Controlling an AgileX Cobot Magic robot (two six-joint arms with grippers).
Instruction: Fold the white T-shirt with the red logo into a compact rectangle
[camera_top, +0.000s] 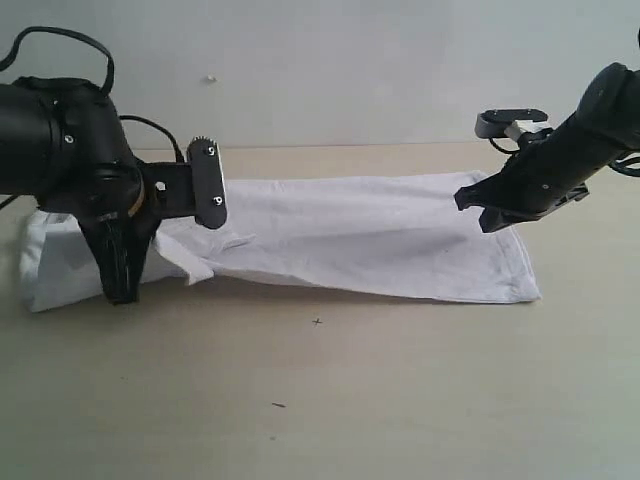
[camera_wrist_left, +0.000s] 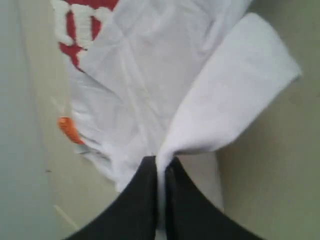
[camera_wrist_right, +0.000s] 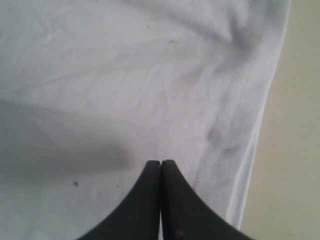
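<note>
Left gripper pinches a thin fold of the white T-shirt, which lies as a long strip across the table, nearer its far edge. Cloth looks light and limp; best taken at hems or corners. Right gripper, jaws pressed together, sits over the hem toward the table's right edge, nothing visibly pinched

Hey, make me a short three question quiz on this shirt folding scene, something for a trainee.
1. True or false: the left gripper is pinching a fold of the white T-shirt.
2. What colour is the neck tag in the left wrist view? A green, B orange, C blue.
3. Fill in: the red logo shows only in the ___ wrist view.
Key: 1 true; 2 B; 3 left.
</note>
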